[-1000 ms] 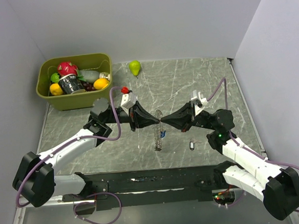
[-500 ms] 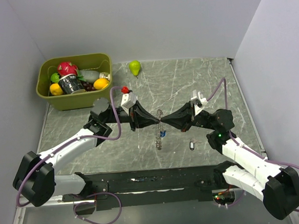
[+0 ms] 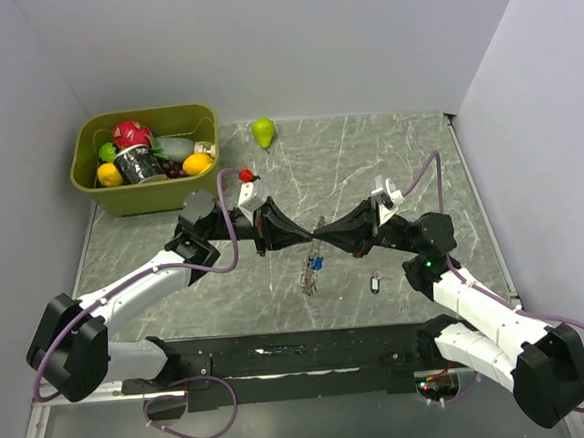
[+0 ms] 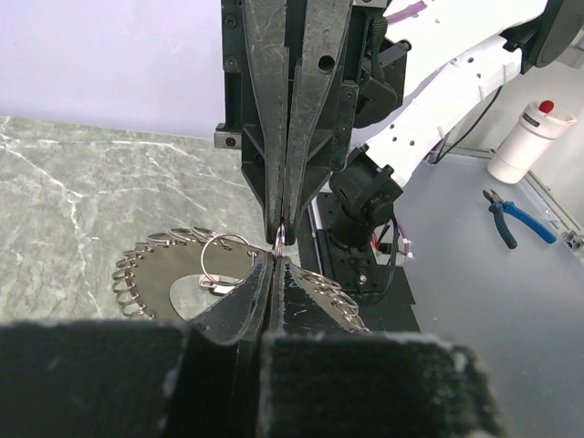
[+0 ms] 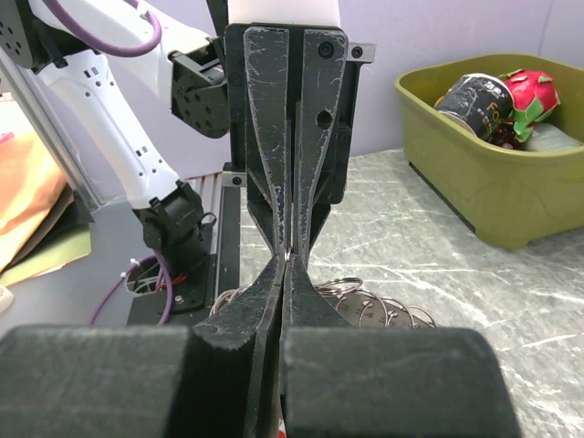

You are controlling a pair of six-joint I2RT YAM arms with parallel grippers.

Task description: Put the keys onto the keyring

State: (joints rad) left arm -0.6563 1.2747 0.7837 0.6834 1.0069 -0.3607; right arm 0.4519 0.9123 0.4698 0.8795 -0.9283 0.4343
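One key looks on the ring; at least one is left to thread.
My left gripper (image 3: 307, 240) is clenched on the rim of the keyring (image 3: 310, 274), which hangs just under its tips. A blue-tagged key (image 3: 316, 263) sits against the ring there, and I judge it threaded, though I can't be sure. My right gripper (image 3: 326, 241) is pinched tight, tip to tip with the left, on something too thin for me to name. Just beside and nearer me than the right gripper, a dark-tagged key (image 3: 374, 284) lies loose on the table (image 3: 418, 160), not yet picked up.

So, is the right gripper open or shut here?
Shut. The right gripper, in its wrist view, has fingers pressed together with no gap, tips meeting the left gripper. What it pinches: cannot tell.
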